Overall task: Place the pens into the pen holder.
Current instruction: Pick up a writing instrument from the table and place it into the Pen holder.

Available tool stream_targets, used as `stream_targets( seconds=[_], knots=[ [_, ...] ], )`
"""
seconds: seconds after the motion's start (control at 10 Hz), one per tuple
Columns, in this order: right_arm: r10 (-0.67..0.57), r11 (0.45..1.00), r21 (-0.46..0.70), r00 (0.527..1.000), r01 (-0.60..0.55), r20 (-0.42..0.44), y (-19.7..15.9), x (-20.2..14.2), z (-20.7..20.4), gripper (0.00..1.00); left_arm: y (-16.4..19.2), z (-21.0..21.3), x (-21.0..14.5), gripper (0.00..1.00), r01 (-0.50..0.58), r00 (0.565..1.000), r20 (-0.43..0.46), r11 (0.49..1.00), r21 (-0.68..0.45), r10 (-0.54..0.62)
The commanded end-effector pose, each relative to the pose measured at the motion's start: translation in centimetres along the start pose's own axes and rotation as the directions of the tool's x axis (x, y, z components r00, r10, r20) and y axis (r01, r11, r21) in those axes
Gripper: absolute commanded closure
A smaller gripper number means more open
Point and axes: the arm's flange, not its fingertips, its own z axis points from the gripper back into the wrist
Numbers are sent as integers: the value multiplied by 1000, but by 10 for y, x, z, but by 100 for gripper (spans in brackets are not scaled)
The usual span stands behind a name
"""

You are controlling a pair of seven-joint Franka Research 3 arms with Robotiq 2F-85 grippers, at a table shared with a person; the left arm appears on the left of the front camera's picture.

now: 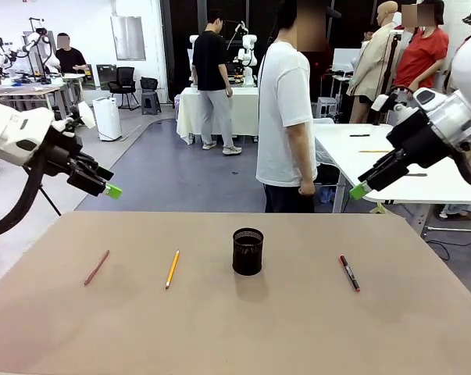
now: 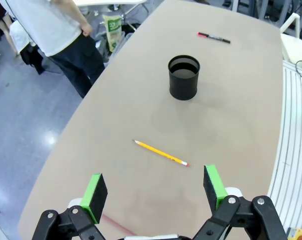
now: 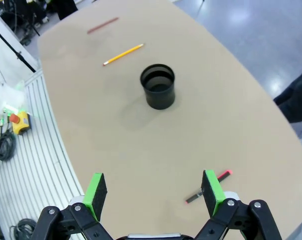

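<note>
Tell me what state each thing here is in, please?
Pen holder, upright, empty.
Yellow pencil, lying flat on the table.
Dark red pen, lying flat on the table.
Black marker, lying flat on the table.
Left gripper, open, empty, above the table.
Right gripper, open, empty, above the table.

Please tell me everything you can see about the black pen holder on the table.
The pen holder is a small black round cup, mesh-walled, open on top. It stands upright near the middle of the table, with no pen in it. Nothing touches it; the yellow pencil and the marker lie apart on either side.
</note>
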Motion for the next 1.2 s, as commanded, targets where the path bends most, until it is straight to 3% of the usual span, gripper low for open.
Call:
stream_targets(
  seconds=[0.0, 0.4, 1.1],
  knots=[
    [39, 999, -10, 998, -39, 46, -7, 4, 0, 0, 9, -4, 10, 0, 38, 999, -37, 999, 0, -38],
    [56, 998, -28, 997, -54, 47, -13, 10, 14, 0, 3, 20, 26, 0, 40, 995, -90, 999, 25, -37],
    [75, 996, -47, 996, -73, 41, -6, 21, 28, 0, -3, 43, 37, 0, 49, 995, -84, 998, 49, -45]
  ],
)
